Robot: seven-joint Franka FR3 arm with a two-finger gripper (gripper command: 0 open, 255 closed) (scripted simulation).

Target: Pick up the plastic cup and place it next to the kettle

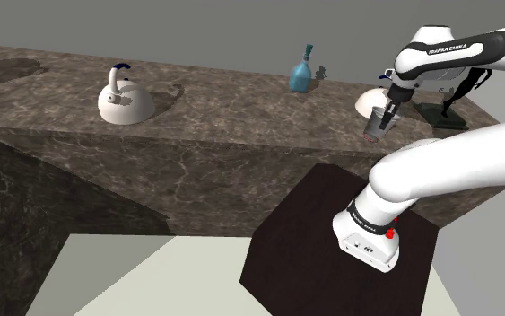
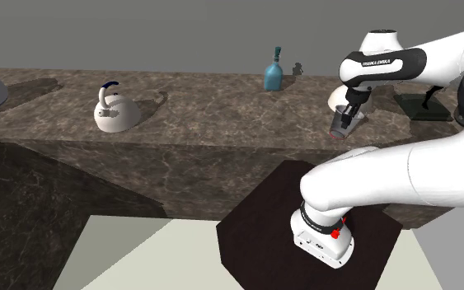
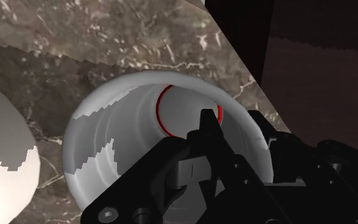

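Stand (image 1: 304, 235): dark box, seen nearest, in front of the brown marbled counter (image 1: 241, 126). The claw (image 1: 386, 115) is found over the counter's near edge at the shoulder view's right, closed narrow on the wall of the cup (image 1: 379, 126). In the wrist view one finger (image 3: 208, 130) is seen inside the cup, the other outside its rim. The cup is drawn grey and see-through, with a red ring at its base, and is held tilted. Whether its base touches the counter cannot be told. Just behind it a white domed thing (image 1: 365, 100) is seen. Further back, a blue bottle (image 1: 301, 75) is set upright near the counter's far edge. The kettle (image 1: 125, 101), white with a dark handle, is placed well apart from the cup, toward the shoulder view's left.
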